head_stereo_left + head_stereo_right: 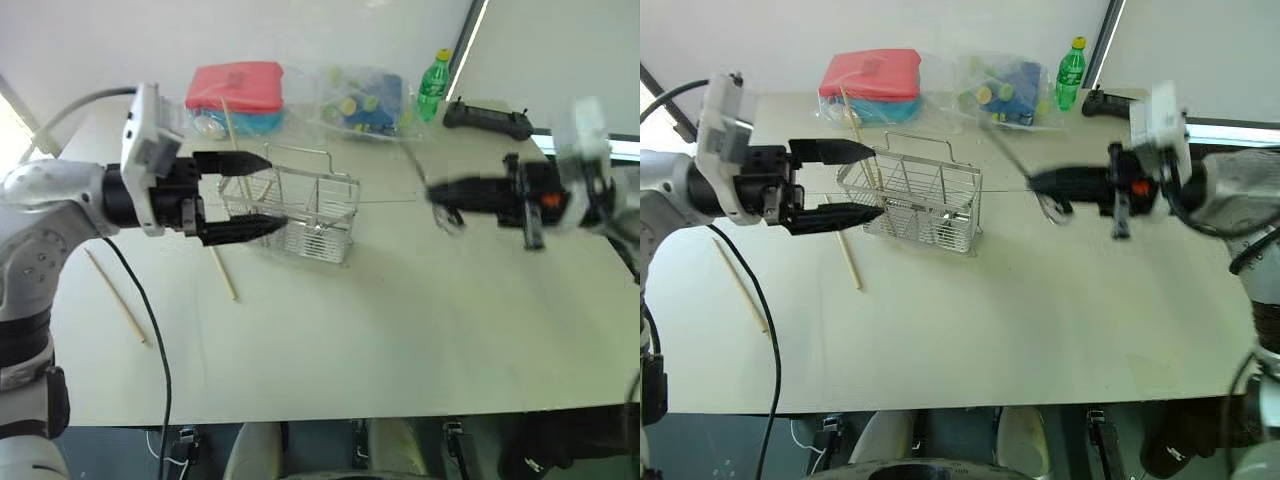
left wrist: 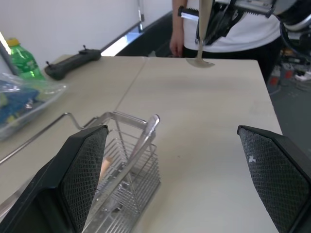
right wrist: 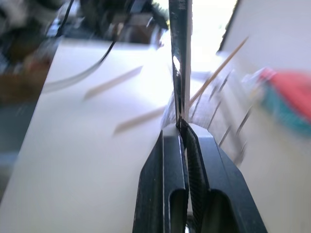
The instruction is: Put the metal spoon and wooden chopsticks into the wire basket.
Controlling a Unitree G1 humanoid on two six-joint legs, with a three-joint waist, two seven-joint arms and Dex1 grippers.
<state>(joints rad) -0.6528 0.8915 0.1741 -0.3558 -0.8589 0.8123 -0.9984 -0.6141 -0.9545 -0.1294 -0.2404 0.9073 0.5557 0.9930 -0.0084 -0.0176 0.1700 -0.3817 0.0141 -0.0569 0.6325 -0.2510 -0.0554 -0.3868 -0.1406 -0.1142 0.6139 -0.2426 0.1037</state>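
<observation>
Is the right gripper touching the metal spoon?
Touching. In the right wrist view the right gripper has its fingers shut on the metal spoon handle, which rises straight out from between them.

I can read no text, brand, number or sign anywhere in front of me. The green bottle (image 1: 433, 84) at the far edge of the table (image 1: 400, 330) carries a label, but its print is too small for me to make out. The bagged items (image 1: 362, 100) beside it show only coloured shapes, no letters I can tell.
</observation>
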